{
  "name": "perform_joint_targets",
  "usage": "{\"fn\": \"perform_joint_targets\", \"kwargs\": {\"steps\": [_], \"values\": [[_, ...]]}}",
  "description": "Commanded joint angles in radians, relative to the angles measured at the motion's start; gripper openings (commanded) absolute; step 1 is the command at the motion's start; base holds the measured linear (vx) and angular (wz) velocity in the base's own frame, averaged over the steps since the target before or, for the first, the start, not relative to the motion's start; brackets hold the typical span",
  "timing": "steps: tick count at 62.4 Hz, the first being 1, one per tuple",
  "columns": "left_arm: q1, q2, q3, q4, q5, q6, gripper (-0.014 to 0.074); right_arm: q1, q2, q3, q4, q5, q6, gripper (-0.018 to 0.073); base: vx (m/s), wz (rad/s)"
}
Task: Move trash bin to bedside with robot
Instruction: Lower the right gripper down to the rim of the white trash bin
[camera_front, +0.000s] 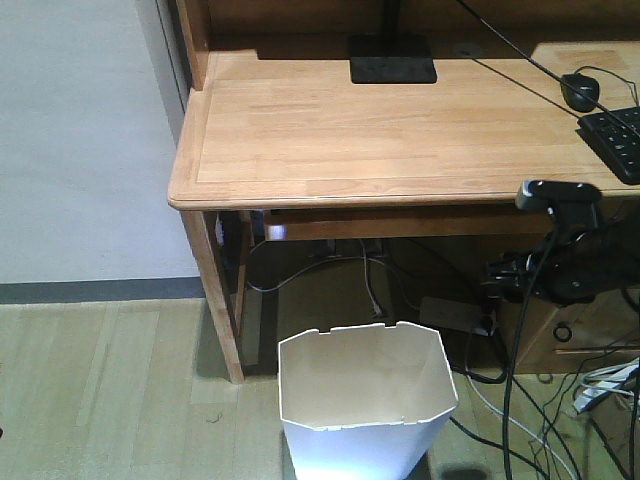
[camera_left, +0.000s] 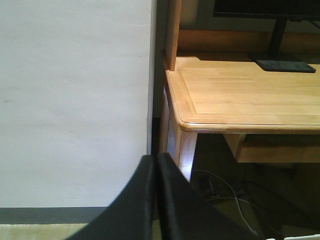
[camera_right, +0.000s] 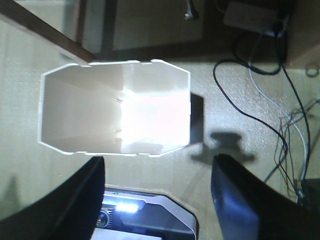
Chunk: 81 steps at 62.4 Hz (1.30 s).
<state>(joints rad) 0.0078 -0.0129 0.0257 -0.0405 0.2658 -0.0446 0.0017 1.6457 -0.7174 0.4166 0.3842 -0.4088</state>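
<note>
While the right jaws gape wide to the right of the trash bin (camera_right: 80, 115), left jaws pressed together, empty.

Front: high, tilted down over desk (camera_front: 380, 130) and trash bin (camera_front: 360, 440). Left wrist: level, near desk corner. Right wrist: above and to the right of trash bin.

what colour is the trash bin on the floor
The trash bin is white, cream inside; clearest in the exterior front-facing view.
</note>
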Motion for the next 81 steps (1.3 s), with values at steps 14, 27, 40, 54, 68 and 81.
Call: {"fn": "perform_joint_targets", "kwargs": {"steps": [14, 27, 40, 54, 68, 81], "values": [[0.0, -0.014, 0.019, -0.004, -0.069, -0.006, -0.0006, -0.001, 0.277, -0.108, -0.013, -0.153, -0.014, 0.0505, 0.0, 0.0], [0.0, -0.014, 0.019, -0.004, -0.069, -0.006, -0.0006, -0.002, 0.462, -0.221, -0.013, -0.127, -0.075, 0.053, 0.0, 0.0], [0.0, -0.014, 0.019, -0.004, -0.069, -0.006, -0.0006, -0.062, 0.608, -0.313, -0.001, -0.1, -0.107, 0.0532, 0.0, 0.0], [0.0, -0.014, 0.019, -0.004, -0.069, -0.006, -0.0006, -0.106, 0.729, -0.393, 0.003, -0.087, -0.204, 0.0532, 0.0, 0.0], [0.0, -0.014, 0.019, -0.004, -0.069, -0.006, -0.0006, -0.065, 0.86, -0.499, 0.053, -0.089, -0.302, 0.0532, 0.0, 0.0], [0.0, -0.014, 0.019, -0.004, -0.069, -0.006, -0.0006, -0.036, 0.984, -0.612, 0.085, -0.05, -0.319, 0.0532, 0.0, 0.0]]}}
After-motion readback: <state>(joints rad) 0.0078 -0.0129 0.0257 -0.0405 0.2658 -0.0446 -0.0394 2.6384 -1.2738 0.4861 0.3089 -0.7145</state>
